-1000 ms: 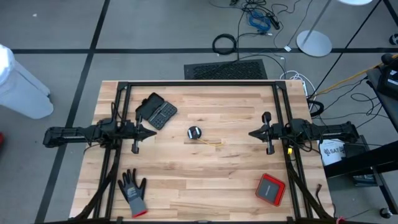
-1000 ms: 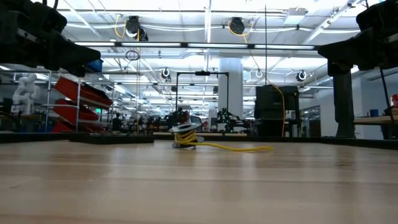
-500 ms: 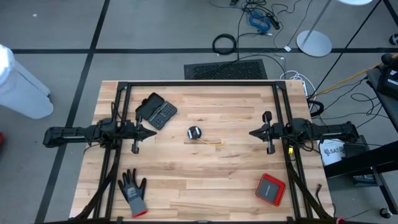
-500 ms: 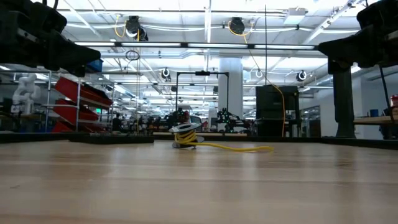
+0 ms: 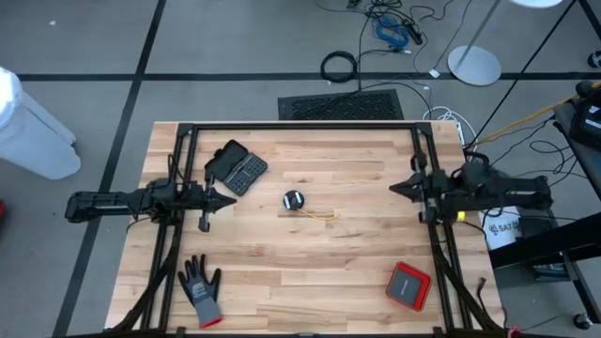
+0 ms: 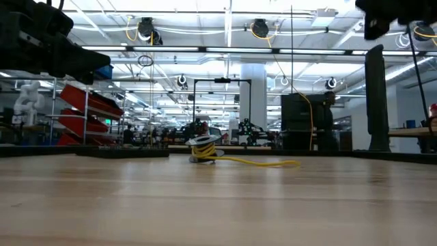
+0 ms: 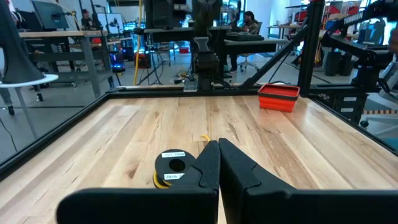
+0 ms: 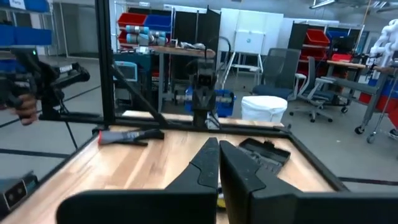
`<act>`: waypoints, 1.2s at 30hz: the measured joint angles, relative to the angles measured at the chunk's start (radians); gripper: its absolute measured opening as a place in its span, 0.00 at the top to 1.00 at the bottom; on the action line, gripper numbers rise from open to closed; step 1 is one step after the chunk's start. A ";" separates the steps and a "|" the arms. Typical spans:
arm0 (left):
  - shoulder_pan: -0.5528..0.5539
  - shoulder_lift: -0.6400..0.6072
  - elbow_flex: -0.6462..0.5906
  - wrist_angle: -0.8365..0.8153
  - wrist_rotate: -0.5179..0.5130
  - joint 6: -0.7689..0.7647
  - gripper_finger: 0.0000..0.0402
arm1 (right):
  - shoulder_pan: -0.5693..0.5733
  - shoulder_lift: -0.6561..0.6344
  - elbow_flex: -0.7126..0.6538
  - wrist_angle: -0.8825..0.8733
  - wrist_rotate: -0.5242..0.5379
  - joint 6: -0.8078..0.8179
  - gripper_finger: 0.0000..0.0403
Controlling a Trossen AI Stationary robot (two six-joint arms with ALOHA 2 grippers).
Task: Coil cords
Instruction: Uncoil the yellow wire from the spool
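Here we list yellow cord (image 5: 302,206): small coil round black spool, loose tail trailing. Left gripper (image 5: 232,199), right gripper (image 5: 393,188): fingers closed, empty.

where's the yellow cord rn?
High view: the cord lies mid-table, between the shut left gripper and shut right gripper, nearer the left, with a loose yellow tail trailing toward the right arm's side.

Legible text on the spool: "WIRE".

The cord (image 5: 299,203) lies mid-table (image 5: 310,263), between the left gripper (image 5: 231,199) and right gripper (image 5: 394,187). An open black case sits far left, a glove (image 5: 201,290) near left, a box (image 5: 408,284) near right.
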 joint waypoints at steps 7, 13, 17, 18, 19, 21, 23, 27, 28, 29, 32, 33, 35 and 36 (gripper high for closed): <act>0.000 0.000 0.000 0.002 0.000 0.000 1.00 | 0.000 0.167 0.282 -0.013 0.000 -0.001 1.00; 0.000 0.000 0.000 0.041 -0.047 0.000 1.00 | 0.000 0.316 0.460 -0.011 0.002 -0.044 1.00; 0.000 0.000 0.000 0.076 -0.048 -0.001 1.00 | 0.000 0.414 0.523 -0.014 0.002 -0.052 1.00; 0.000 0.000 0.000 0.084 -0.048 -0.002 1.00 | 0.000 0.436 0.531 -0.014 0.002 -0.052 1.00; 0.000 0.000 0.000 0.092 -0.048 -0.002 1.00 | 0.000 0.458 0.536 -0.015 0.002 -0.052 1.00; 0.000 0.000 0.000 0.117 -0.048 -0.002 1.00 | 0.000 0.495 0.538 -0.015 0.001 -0.048 1.00; 0.000 0.000 0.000 0.144 -0.048 -0.002 1.00 | 0.000 0.530 0.538 -0.017 -0.003 -0.035 1.00; 0.000 0.000 0.000 0.165 -0.048 -0.002 1.00 | 0.000 0.580 0.521 -0.006 -0.056 0.000 1.00; 0.000 0.000 0.000 0.166 -0.048 -0.002 1.00 | 0.000 0.588 0.515 0.006 -0.069 0.001 1.00; 0.000 0.000 0.000 0.166 -0.048 -0.003 1.00 | 0.001 0.595 0.509 0.007 -0.079 0.003 1.00; 0.000 0.000 0.001 0.166 -0.048 -0.030 1.00 | 0.010 0.608 0.480 0.006 -0.080 0.017 1.00; 0.000 0.000 0.002 0.164 -0.048 -0.046 1.00 | 0.012 0.609 0.468 0.005 -0.080 0.017 1.00; 0.000 0.000 0.012 0.160 -0.048 -0.053 1.00 | 0.014 0.610 0.435 0.029 -0.080 0.016 1.00; 0.000 0.000 0.023 0.160 -0.048 -0.053 1.00 | 0.014 0.610 0.418 0.045 -0.080 0.017 1.00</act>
